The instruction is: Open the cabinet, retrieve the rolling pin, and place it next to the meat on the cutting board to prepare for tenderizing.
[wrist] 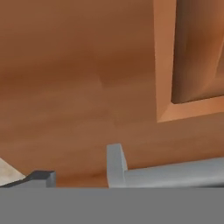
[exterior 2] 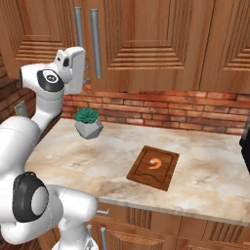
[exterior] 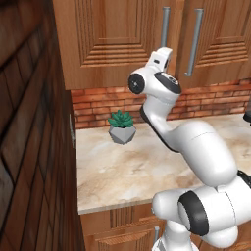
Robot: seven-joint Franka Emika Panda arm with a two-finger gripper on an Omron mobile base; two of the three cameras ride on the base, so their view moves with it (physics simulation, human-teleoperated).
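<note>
The cabinet (exterior: pixel 112 34) hangs above the counter with both doors closed. My gripper (exterior: pixel 163 51) is raised to the lower end of the left of the two grey handles (exterior: pixel 165 24), and is open. In the hand view the handle bar (wrist: pixel 175 172) runs just in front of the hand, with one dark fingertip (wrist: pixel 41 176) beside it. The cutting board (exterior 2: pixel 154 167) lies on the counter to the right, with the small orange-pink meat (exterior 2: pixel 155 163) on it. The rolling pin is hidden.
A potted succulent (exterior 2: pixel 88 122) in a grey faceted pot stands on the marbled counter (exterior: pixel 127 171) near the brick back wall, below the hand. A dark brick-faced wall (exterior: pixel 29 147) closes the left side. A dark object (exterior 2: pixel 245 146) sits at the right edge.
</note>
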